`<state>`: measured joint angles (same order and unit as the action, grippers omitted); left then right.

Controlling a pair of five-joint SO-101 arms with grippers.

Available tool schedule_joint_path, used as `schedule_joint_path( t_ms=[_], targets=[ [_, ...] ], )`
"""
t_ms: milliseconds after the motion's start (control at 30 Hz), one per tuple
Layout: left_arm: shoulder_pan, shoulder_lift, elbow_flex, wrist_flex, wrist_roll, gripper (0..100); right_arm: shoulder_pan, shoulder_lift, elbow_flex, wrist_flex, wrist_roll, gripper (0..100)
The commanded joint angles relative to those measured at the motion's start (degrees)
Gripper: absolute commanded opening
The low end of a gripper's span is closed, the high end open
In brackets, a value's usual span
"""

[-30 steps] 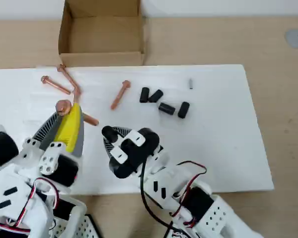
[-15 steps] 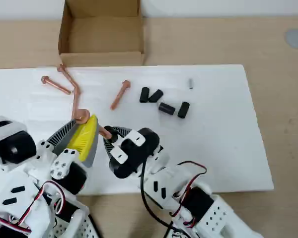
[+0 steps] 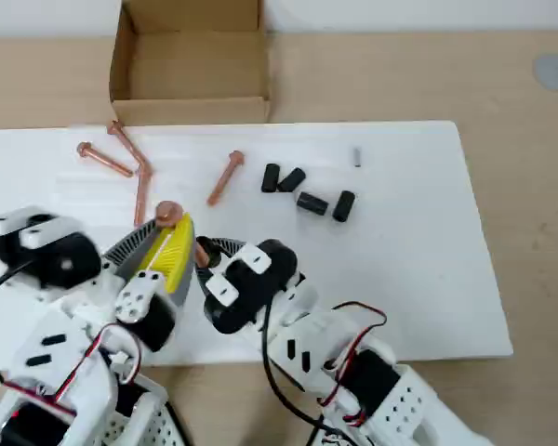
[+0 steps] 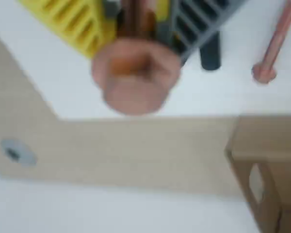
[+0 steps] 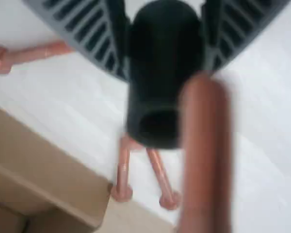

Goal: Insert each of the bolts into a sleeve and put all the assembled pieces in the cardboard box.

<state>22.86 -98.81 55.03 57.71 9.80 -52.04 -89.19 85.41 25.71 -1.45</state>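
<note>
Near left on the bench [image 3: 525, 186], left end effector [image 3: 166, 228] grasps a bolt [image 3: 169, 213], right end effector [image 5: 164, 63] grasps a black sleeve [image 5: 162, 97]. Insertion in hand: shank lies beside the bore, not entered. Next move, by judgement, requires aligning shank with bore, then pushing.

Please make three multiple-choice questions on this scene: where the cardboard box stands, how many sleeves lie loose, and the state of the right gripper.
1. Where is the cardboard box? A) on the table, past the white board's far edge B) in the board's middle C) in a gripper
2. How many black sleeves lie loose on the board? A) two B) six C) four
3. The right gripper is: A) wide open B) shut on a black sleeve C) shut, empty
Key: 1A, the box stands off the board; 2C, four lie close together; 3B, the sleeve is gripped in its wrist view.
</note>
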Motion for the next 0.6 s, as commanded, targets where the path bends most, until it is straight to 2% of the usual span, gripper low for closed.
schedule_joint_path(
  t_ms=[0, 67, 267, 467, 567],
  targets=[
    [0.62, -0.13, 0.44, -2.20, -1.76, 1, -0.66, -1.36, -0.84, -1.32, -0.09, 0.9],
    [0.09, -0.13, -0.09, -2.64, -3.69, 1, -0.66, -1.45, -0.84, -1.32, -0.09, 0.9],
    [-8.44, 0.13, -2.37, -6.59, -4.22, 1, -0.66, -1.45, -0.75, -1.32, -0.09, 0.9],
    [-8.53, 0.22, -4.22, -6.59, -3.78, 1, -0.66, -1.45, -0.84, -1.41, -0.26, 0.9],
    [-8.53, 0.22, -2.90, -6.77, -1.32, 1, -0.66, -1.45, -0.84, -1.41, -0.35, 0.9]
  ],
)
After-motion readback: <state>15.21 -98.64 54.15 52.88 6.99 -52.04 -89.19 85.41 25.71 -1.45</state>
